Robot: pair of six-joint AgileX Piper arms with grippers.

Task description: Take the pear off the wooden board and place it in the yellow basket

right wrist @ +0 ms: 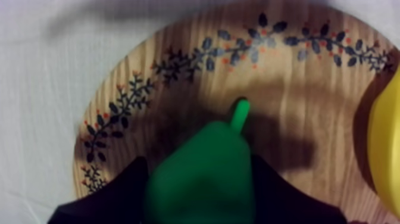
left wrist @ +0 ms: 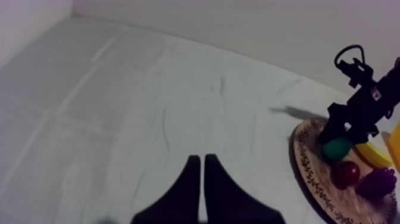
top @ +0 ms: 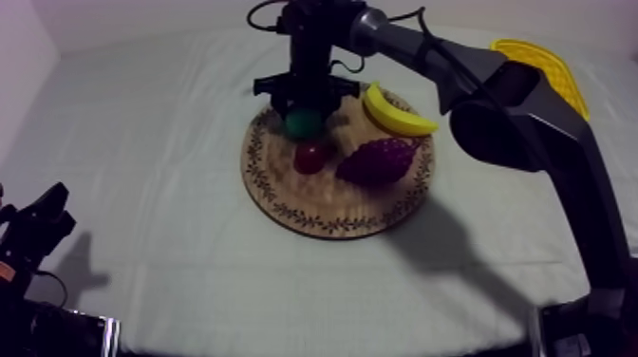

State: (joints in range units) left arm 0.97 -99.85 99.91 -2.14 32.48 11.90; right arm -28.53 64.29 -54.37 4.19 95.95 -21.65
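Pear (right wrist: 202,173), green, sits clamped between the right hand's (top: 304,116) black fingers at the wooden board's (top: 323,204) rim, beside a small red fruit (top: 311,157); a loose grip might drop it before the yellow basket (top: 546,66).

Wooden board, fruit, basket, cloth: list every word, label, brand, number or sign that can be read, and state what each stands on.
None: no word, number, brand or sign can be read in any view.
The wooden board bears only a rim pattern of dark leaves and red dots, no letters.
The pear, banana, grapes, small red fruit, yellow basket and cloth show no print.
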